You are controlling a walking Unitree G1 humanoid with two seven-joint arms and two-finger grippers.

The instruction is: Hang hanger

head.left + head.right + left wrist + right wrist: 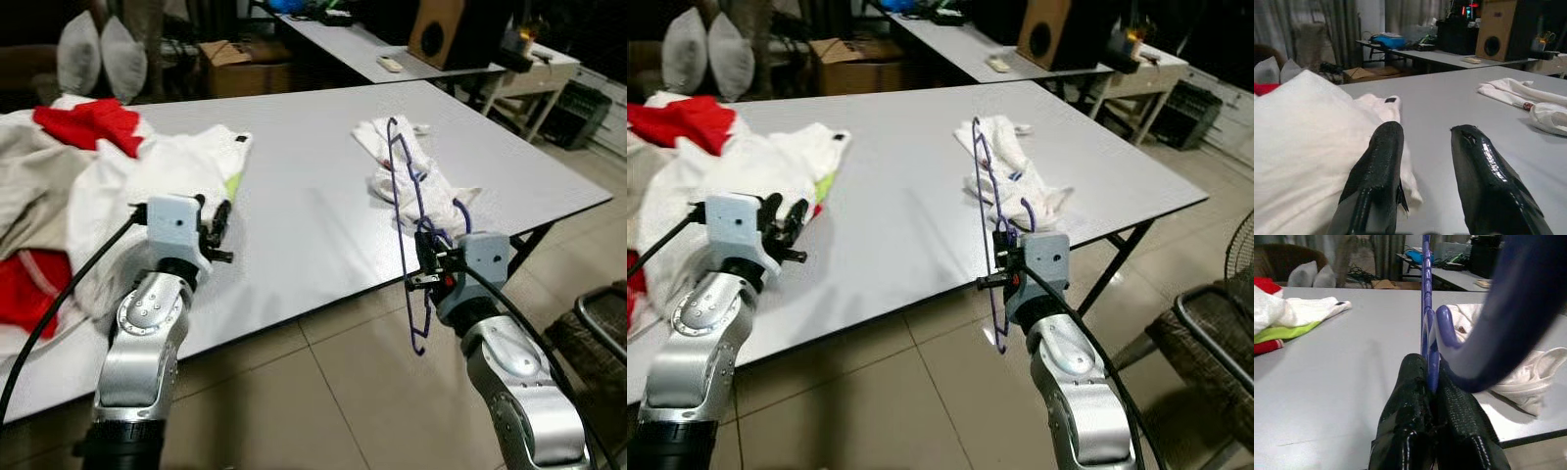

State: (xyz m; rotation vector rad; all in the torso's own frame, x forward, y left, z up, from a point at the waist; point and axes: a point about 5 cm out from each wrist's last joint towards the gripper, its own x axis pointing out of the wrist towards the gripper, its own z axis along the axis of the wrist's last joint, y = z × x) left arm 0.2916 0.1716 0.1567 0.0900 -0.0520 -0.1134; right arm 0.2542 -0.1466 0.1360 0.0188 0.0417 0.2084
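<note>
A thin purple hanger (404, 206) stands nearly upright at the table's near right edge, its hook curling close to my right wrist. My right gripper (427, 245) is shut on its bar; in the right wrist view the two black fingers (1410, 396) pinch the purple bar (1426, 308). A crumpled white garment (407, 166) lies on the table just behind the hanger. My left gripper (217, 220) is open over the table's near left part, beside a white shirt (186, 166), with nothing between its fingers (1378, 161).
The grey table (304, 196) carries a heap of white and red clothes (69, 157) at its left. Behind stand a second table (362, 49), a cardboard box (240, 64), a wooden speaker (436, 29) and two pillows (98, 54). A dark chair (1215, 323) stands at the right on tiled floor.
</note>
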